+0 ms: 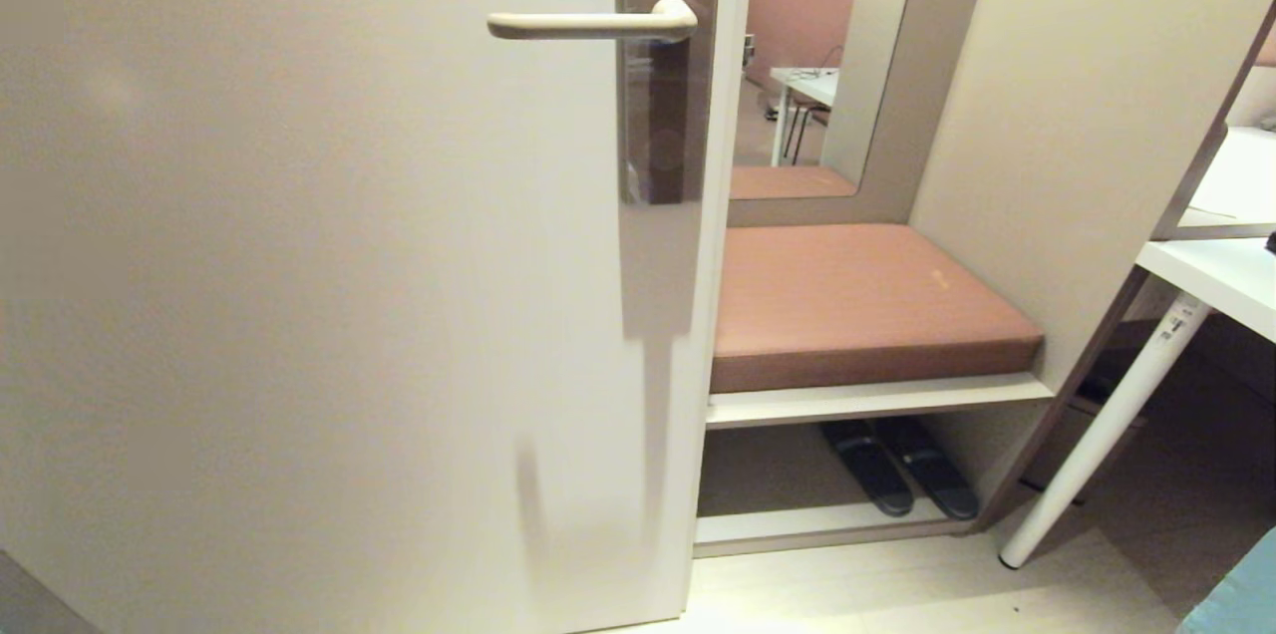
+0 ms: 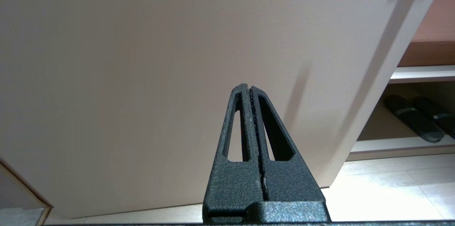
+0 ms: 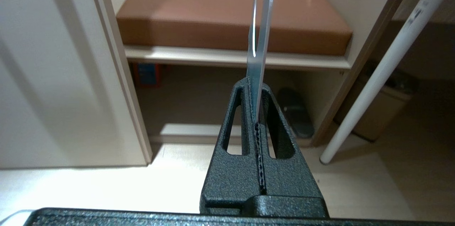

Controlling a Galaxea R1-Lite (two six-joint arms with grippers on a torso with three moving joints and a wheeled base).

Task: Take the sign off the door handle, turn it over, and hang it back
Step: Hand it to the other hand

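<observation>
Right gripper [image 3: 256, 89]: clamps thin sign [image 3: 261, 23] edge-on | beyond: padded brown bench [image 3: 199, 9], slippers [image 3: 295, 112] | left gripper [image 2: 250, 89]: closed, empty, facing smooth door [image 2: 142, 59]

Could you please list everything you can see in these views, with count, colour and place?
door: one, cream-white, fills the left of the head view
door handle: one, cream-beige, level on a brownish-grey backplate; nothing hangs on it
seat cushion: one, reddish-brown, on the bench right of the door
slippers: two, black, on the shelf under the bench
table: one, white, far right, with a slanting leg
mirror: one, above the cushion
sign: one, seen edge-on, in the right gripper
left gripper: black, shut, empty, before the door
right gripper: black, shut on the sign
</observation>
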